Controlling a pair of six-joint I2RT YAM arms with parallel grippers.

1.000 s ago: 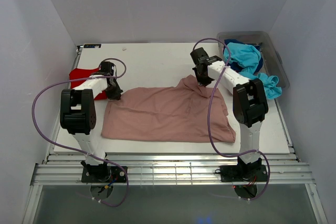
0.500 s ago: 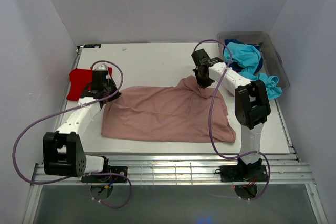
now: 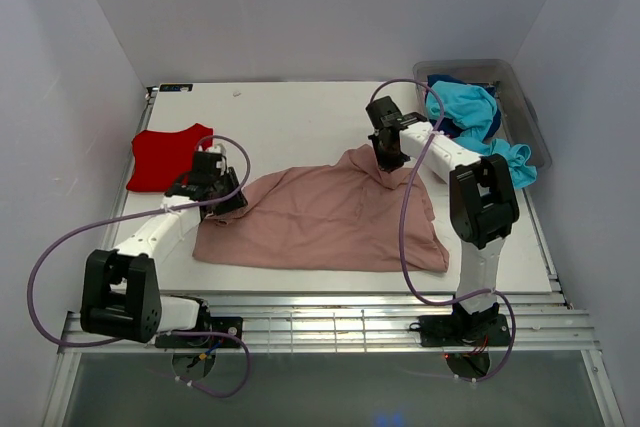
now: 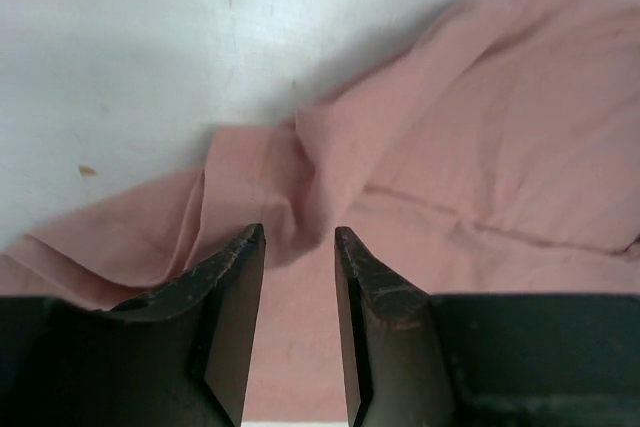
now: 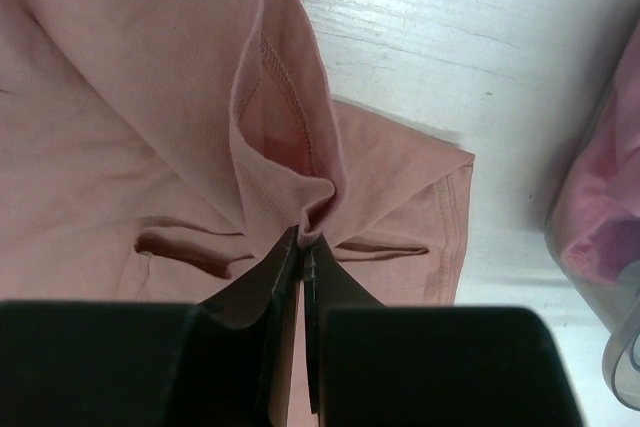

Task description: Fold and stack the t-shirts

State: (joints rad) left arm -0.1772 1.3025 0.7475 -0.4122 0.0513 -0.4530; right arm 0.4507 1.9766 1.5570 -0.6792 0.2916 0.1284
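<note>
The dusty-pink t-shirt (image 3: 330,222) lies spread across the middle of the table, bunched up at its far right corner. My right gripper (image 3: 391,159) is shut on a raised fold of that corner; in the right wrist view the cloth (image 5: 300,147) puckers into the closed tips of the right gripper (image 5: 303,240). My left gripper (image 3: 228,197) hovers over the shirt's far left edge. It stands open in the left wrist view (image 4: 298,237), with pink cloth (image 4: 480,147) below and nothing between its fingers. A red t-shirt (image 3: 165,157) lies flat at the far left.
A clear grey bin (image 3: 525,112) stands at the back right, holding a turquoise t-shirt (image 3: 462,107) that spills over its near rim and a navy one (image 3: 488,125). The bin's wall (image 5: 605,247) shows at the right edge of the right wrist view. White walls close in on the table.
My left arm rose a little from the pink t-shirt's far left corner, and its gripper went from shut to open. The right gripper kept its grip, barely moving.
</note>
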